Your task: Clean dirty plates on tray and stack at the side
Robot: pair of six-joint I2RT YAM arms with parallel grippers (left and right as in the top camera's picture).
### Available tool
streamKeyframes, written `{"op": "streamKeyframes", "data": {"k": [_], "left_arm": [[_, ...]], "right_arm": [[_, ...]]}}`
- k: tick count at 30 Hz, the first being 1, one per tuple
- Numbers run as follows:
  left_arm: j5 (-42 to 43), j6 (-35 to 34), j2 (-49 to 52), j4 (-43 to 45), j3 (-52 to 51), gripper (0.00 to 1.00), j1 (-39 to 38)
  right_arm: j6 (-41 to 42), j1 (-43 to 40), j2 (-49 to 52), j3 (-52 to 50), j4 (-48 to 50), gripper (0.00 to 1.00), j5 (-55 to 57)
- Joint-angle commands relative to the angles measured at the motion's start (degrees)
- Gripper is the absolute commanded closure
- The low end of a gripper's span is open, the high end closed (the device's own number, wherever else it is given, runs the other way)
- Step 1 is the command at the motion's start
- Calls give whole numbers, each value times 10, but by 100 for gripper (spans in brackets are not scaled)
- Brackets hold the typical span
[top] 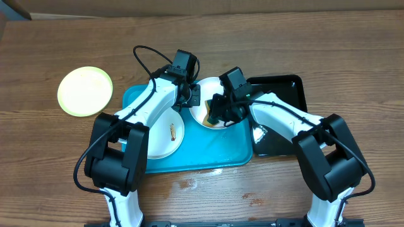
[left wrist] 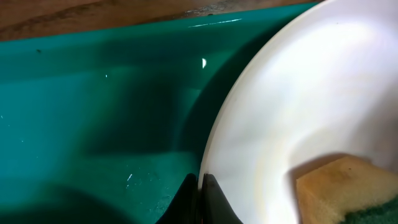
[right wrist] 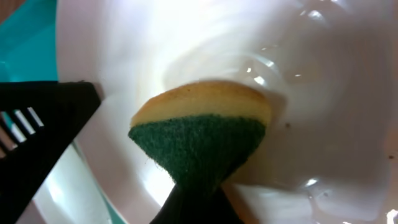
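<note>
A white plate (top: 203,101) (left wrist: 298,106) (right wrist: 323,93) is tipped up over the turquoise tray (top: 208,151) (left wrist: 93,124). My left gripper (top: 194,96) (left wrist: 200,182) is shut on its left rim. My right gripper (top: 219,117) (right wrist: 198,190) is shut on a yellow sponge with a green scrub face (right wrist: 202,127) (left wrist: 345,193), which presses against the inside of this plate. A second white plate (top: 165,133) with a brown smear lies flat on the tray's left half. The pale yellow-green plate (top: 84,91) lies on the table, left of the tray.
A glossy black tray (top: 284,94) sits at the right, against the turquoise tray. Wet spots (top: 189,183) mark the wooden table in front of the tray. In the right wrist view the left gripper's black finger (right wrist: 43,134) shows at the plate's rim.
</note>
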Motion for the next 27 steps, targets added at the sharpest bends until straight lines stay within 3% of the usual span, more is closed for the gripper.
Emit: {"op": "streamKeyframes", "data": {"k": [1, 10, 20, 27], "left_arm": [[-4, -1, -19, -2, -3, 96, 0], [-4, 5, -19, -2, -3, 96, 0], [-13, 10, -19, -2, -3, 96, 0], [-13, 14, -19, -11, 7, 96, 0]], "right_arm": [[-3, 3, -14, 12, -7, 96, 61], [-3, -40, -14, 12, -27, 96, 100], [-21, -94, -47, 66, -12, 96, 21], [-93, -144, -110, 100, -88, 96, -67]]}}
